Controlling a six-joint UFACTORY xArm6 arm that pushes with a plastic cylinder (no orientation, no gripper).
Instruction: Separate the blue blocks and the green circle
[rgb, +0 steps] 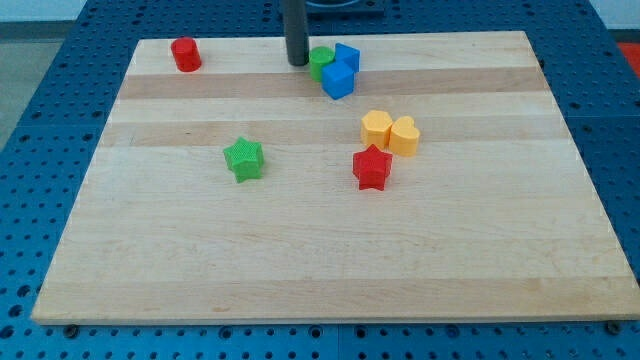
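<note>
Green circle (320, 62), likely light, rigid, slippery, wedged against two blue blocks (340, 72); best pushed low, my tip (298, 64) gripless, just left.

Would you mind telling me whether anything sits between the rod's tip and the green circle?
Nothing visible does. My tip stands just to the view's left of the green circle, which is bunched against the two blue blocks on its right.
</note>
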